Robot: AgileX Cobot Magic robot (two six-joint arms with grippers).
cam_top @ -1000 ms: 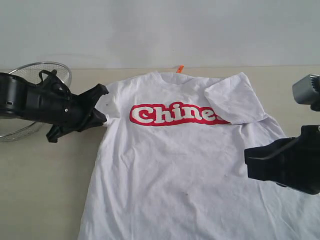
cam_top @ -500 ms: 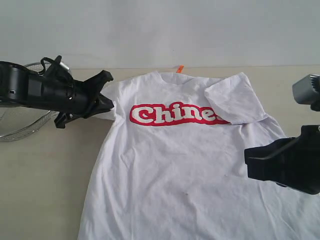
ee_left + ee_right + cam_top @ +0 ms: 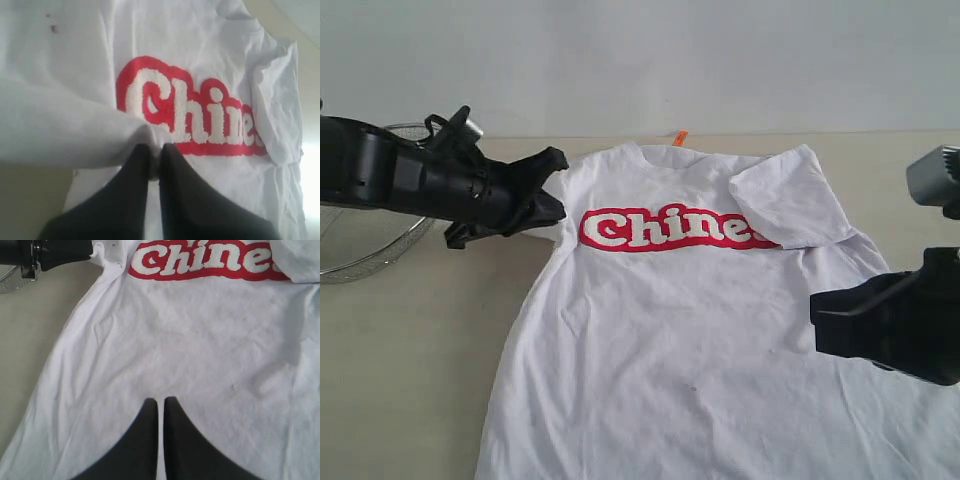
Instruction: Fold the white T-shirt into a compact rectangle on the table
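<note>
The white T-shirt (image 3: 670, 330) lies face up on the pale bench (image 3: 400, 380), collar at 12 o'clock in the exterior view, with a small orange tag (image 3: 680, 138) at the neck. Its sleeve at 2 o'clock (image 3: 790, 200) is folded inward and covers the end of the red lettering (image 3: 670, 228). The left jaws, at 10 o'clock on the left arm (image 3: 410, 180), are clenched on a bunch of cloth from the other sleeve (image 3: 100, 135), raised off the bench. The right jaws, at 4 o'clock on the right arm (image 3: 890, 325), are clenched together and grasp nothing; they are above the shirt's lower body. A wire mesh basket (image 3: 360, 250) sits at 9 o'clock behind the left arm.
</note>
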